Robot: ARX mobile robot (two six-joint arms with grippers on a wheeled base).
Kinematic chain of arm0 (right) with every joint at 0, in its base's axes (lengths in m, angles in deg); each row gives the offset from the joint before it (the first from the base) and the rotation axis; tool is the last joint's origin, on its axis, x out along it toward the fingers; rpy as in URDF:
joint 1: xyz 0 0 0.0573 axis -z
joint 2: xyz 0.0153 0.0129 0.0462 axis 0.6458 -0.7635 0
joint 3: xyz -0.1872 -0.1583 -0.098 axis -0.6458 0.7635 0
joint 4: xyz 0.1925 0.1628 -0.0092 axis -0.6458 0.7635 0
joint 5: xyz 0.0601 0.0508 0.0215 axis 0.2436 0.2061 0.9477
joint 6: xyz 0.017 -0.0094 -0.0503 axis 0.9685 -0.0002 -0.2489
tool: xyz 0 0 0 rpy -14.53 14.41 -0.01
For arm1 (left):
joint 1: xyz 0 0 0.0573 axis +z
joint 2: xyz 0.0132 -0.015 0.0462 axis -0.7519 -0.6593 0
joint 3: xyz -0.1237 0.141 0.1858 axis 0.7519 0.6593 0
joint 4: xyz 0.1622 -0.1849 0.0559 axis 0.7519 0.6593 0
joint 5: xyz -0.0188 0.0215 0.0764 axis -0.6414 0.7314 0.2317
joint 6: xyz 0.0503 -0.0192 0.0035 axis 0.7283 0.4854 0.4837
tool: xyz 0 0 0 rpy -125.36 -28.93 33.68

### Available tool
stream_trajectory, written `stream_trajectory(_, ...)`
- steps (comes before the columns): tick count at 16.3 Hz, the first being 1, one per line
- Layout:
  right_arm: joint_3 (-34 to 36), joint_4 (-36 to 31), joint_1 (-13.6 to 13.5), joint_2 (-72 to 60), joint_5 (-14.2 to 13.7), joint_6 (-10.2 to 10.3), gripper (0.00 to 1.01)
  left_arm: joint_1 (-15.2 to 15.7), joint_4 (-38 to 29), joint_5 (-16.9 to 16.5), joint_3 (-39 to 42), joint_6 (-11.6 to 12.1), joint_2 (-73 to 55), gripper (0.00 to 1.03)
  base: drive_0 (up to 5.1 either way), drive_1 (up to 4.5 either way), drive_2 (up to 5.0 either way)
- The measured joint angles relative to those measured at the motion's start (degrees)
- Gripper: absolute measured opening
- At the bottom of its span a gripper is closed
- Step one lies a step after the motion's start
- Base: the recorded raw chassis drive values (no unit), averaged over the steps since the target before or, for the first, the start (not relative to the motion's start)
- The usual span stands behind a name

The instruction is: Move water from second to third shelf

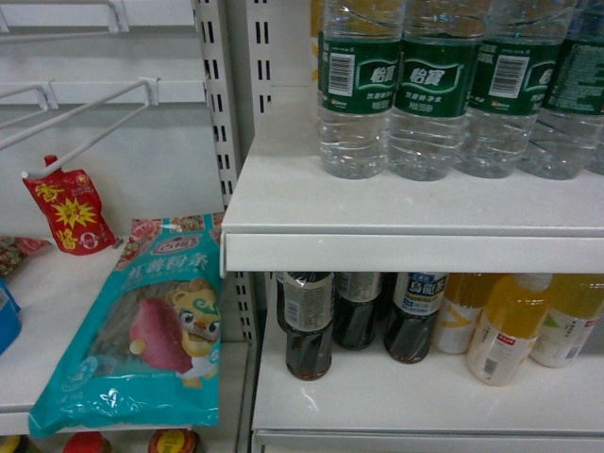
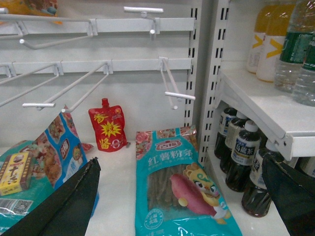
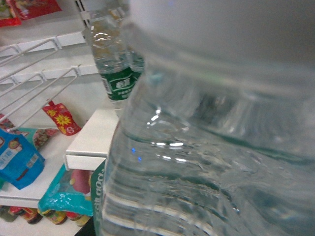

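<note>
A clear ribbed water bottle (image 3: 211, 147) fills the right wrist view, so close that it hides my right gripper's fingers. It hangs in front of the shelf edge, off any shelf, and its green label (image 3: 97, 196) shows at the lower left, so the gripper holds it. Several more water bottles (image 1: 354, 94) with green labels stand in a row on the white shelf (image 1: 406, 236); the right wrist view also catches them (image 3: 115, 73). My left gripper (image 2: 179, 196) is open and empty, its black fingers (image 2: 64, 206) wide apart above a teal packet. Neither arm shows in the head view.
Dark bottles (image 1: 307, 326) and yellow drink bottles (image 1: 510, 326) stand on the shelf below. To the left lie a teal sweet-potato noodle packet (image 1: 142, 330) and a red pouch (image 1: 71, 208). White wire hooks (image 2: 170, 86) jut from the back panel. A perforated upright (image 1: 222, 113) divides the bays.
</note>
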Motion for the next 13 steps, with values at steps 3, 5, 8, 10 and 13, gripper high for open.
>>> stream_trajectory(3, 0.0, -0.2, -0.15, 0.0, 0.63, 0.02, 0.43, 0.0, 0.0, 0.0, 0.0, 0.0, 0.0, 0.98, 0.0, 0.0, 0.0)
stream_trajectory(5, 0.0, 0.11, -0.33, 0.0, 0.85, 0.11, 0.43, 0.0, -0.11, -0.04, 0.0, 0.0, 0.0, 0.98, 0.0, 0.0, 0.0)
stream_trajectory(8, 0.0, 0.07, -0.26, 0.0, 0.04, 0.04, 0.43, 0.0, -0.13, -0.15, 0.0, 0.0, 0.0, 0.98, 0.0, 0.0, 0.0)
stream_trajectory(10, 0.0, 0.04, -0.26, 0.0, 0.04, 0.04, 0.43, 0.0, -0.13, -0.2, 0.0, 0.02, 0.0, 0.98, 0.0, 0.0, 0.0)
stream_trajectory(13, 0.0, 0.07, -0.31, 0.0, 0.07, 0.04, 0.43, 0.0, -0.13, -0.2, 0.0, 0.0, 0.0, 0.98, 0.0, 0.0, 0.0)
